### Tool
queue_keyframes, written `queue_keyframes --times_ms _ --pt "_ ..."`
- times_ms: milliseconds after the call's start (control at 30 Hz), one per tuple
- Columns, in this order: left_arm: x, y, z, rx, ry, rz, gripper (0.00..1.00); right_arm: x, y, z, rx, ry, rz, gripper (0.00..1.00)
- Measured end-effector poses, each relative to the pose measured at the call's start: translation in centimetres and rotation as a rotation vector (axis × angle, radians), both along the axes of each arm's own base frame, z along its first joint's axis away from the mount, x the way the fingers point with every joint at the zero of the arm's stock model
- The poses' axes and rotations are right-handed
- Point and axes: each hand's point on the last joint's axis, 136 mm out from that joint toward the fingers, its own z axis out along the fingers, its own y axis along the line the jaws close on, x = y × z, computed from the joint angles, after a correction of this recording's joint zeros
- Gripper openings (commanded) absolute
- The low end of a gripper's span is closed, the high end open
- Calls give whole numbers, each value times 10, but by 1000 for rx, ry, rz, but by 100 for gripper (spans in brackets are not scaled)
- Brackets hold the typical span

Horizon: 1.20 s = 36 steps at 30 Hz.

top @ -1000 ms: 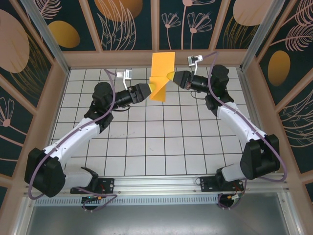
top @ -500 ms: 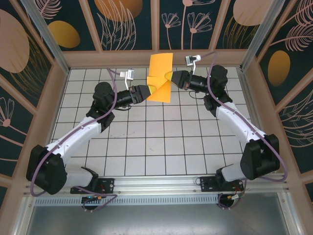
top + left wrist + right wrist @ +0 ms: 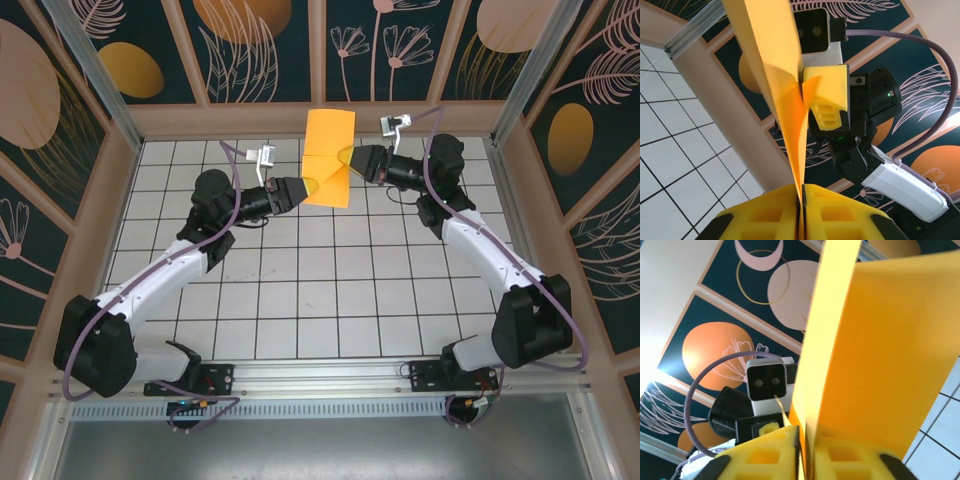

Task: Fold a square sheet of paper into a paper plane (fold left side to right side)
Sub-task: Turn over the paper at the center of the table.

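The square sheet of paper (image 3: 328, 150) is orange-yellow, partly folded, and hangs in the air over the table's far middle. My left gripper (image 3: 305, 186) comes at it from the left and is shut on its lower edge. In the left wrist view the sheet (image 3: 775, 60) rises straight out of the closed left gripper (image 3: 802, 188). My right gripper (image 3: 351, 160) meets the paper from the right. In the right wrist view the sheet (image 3: 880, 355) stands between the right gripper's (image 3: 807, 431) jaws, which are parted by a narrow slit.
The white grid table (image 3: 300, 290) lies below the arms. A wooden rim (image 3: 230, 120) and patterned walls close in the back and sides. Both wrists sit close together near the back rim.
My left gripper has closed from wide open onto the paper's lower edge. The right jaws have parted slightly. The sheet has stayed in about the same place.
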Motion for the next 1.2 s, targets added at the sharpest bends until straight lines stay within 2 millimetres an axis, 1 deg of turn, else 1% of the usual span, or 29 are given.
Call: queue_keyframes --times_ms 100,167,200,267,333,367,433,533,633,667,733,767,833,933,1033,1200 --pt "1 0 -5 16 2 8 8 3 -7 -10 -38 13 -40 35" --pt "5 1 -13 46 5 28 6 6 -18 -16 -70 16 -87 44" --pt "7 1 -18 68 11 41 5 6 -24 -19 -86 20 -114 47" --pt "14 4 -35 135 31 82 2 10 -41 -25 -126 22 -192 54" --pt "19 7 -54 215 51 125 0 14 -61 -32 -176 28 -285 56" --pt "22 9 -65 269 67 155 0 18 -73 -38 -213 36 -348 58" --pt "26 12 -81 370 80 202 0 24 -93 -51 -290 55 -461 60" --pt "31 14 -97 546 79 290 0 31 -123 -80 -429 107 -616 66" --pt "36 18 -115 748 76 382 0 32 -157 -124 -598 190 -759 70" --pt "37 22 -122 833 78 419 0 30 -169 -140 -656 221 -798 72" --pt "40 30 -138 987 88 474 0 24 -190 -169 -759 280 -859 73" --pt "40 35 -147 1074 95 501 0 20 -200 -181 -805 306 -884 74" --pt "39 44 -163 1228 104 536 0 13 -215 -198 -872 347 -920 76" --pt "34 54 -188 1457 110 554 0 9 -228 -211 -919 371 -953 77" --pt "28 53 -211 1619 116 530 0 5 -235 -216 -933 383 -971 77" --pt "18 43 -242 1758 145 444 0 4 -239 -215 -928 383 -986 78"
